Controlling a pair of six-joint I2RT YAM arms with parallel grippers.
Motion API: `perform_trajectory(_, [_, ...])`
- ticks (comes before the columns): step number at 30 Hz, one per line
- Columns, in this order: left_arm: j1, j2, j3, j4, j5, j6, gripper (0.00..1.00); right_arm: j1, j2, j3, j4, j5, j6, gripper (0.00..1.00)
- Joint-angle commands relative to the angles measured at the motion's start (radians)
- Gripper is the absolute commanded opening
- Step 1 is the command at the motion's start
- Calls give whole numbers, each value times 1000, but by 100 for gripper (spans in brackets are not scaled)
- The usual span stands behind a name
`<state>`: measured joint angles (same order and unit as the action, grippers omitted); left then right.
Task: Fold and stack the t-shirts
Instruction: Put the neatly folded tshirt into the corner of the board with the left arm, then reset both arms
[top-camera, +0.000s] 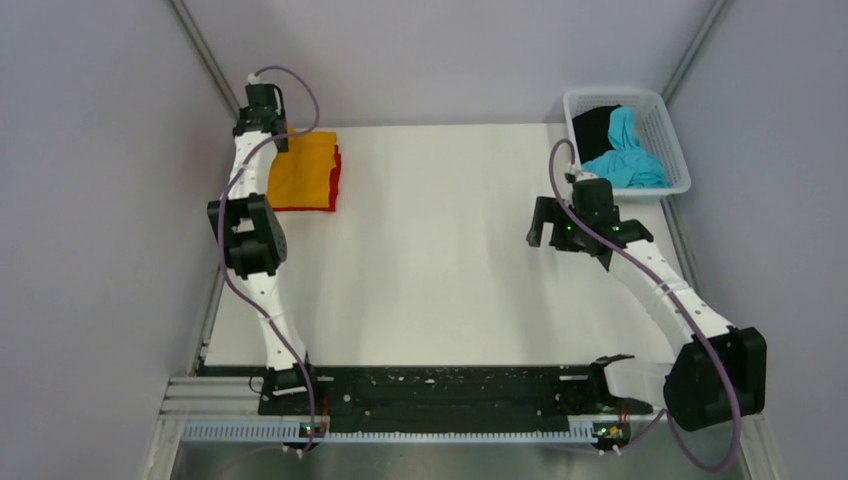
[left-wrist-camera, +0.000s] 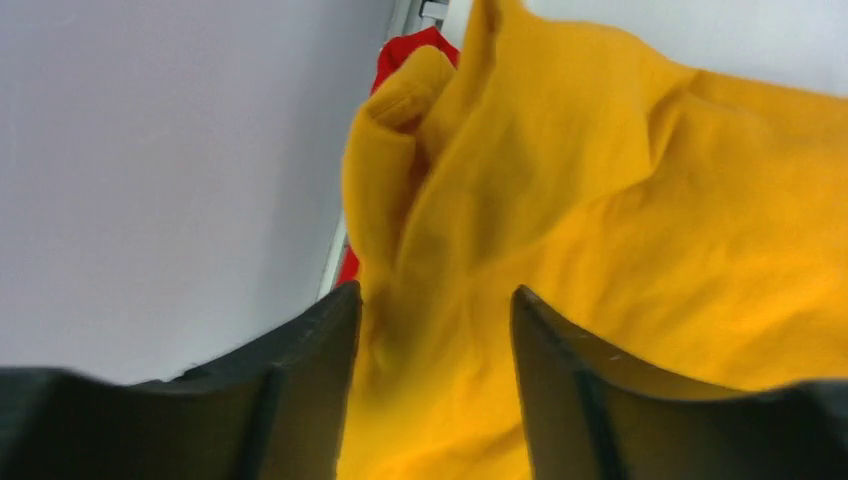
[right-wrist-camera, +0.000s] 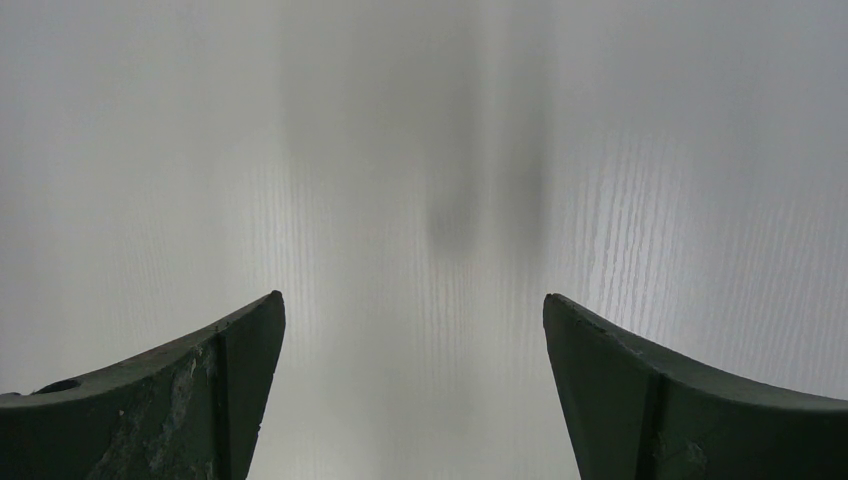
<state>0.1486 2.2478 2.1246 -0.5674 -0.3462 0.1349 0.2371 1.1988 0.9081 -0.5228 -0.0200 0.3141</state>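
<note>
The orange-yellow t-shirt (top-camera: 303, 170) lies folded on the red t-shirt (top-camera: 337, 178) at the table's far left; only the red one's edge shows. My left gripper (top-camera: 277, 140) is at the stack's far-left corner. In the left wrist view its jaws (left-wrist-camera: 435, 295) stand apart with rumpled orange-yellow cloth (left-wrist-camera: 620, 210) between them, and a bit of red (left-wrist-camera: 400, 55) shows beyond. The cyan-blue t-shirt (top-camera: 626, 150) and the black t-shirt (top-camera: 592, 125) lie crumpled in the basket. My right gripper (top-camera: 546, 226) is open and empty over the bare table (right-wrist-camera: 412, 300).
The white mesh basket (top-camera: 680, 160) stands at the far right corner, just beyond my right gripper. Grey walls enclose the white table (top-camera: 440, 250) on the left, back and right. A black rail (top-camera: 440, 390) runs along the near edge between the arm bases.
</note>
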Motion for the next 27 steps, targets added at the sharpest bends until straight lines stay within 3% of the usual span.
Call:
perform_trajectory(1, [11, -1, 51, 60, -55, -38, 75, -9, 15, 35, -4, 44, -10, 99])
perform_trajectory(2, [11, -5, 52, 58, -67, -42, 91, -10, 16, 37, -5, 52, -8, 99])
perform_trajectory(3, [11, -12, 52, 57, -78, -47, 98, -9, 15, 39, -7, 55, -4, 99])
perform_trajectory(10, [9, -110, 18, 7, 12, -129, 99, -9, -30, 29, -8, 54, 13, 99])
perform_trajectory(14, [4, -229, -70, -11, 157, -247, 99, -9, -84, 3, -1, 77, 38, 99])
perform_trajectory(18, [-23, -429, -320, 84, 336, -375, 99, -9, -149, -43, 23, 109, 66, 99])
perform_trajectory(21, [-82, -634, -625, 237, 434, -480, 99, -9, -202, -84, 30, 111, 82, 99])
perform_trajectory(27, [-341, -1031, -1135, 346, 357, -570, 99, -10, -333, -168, 31, 99, 110, 99])
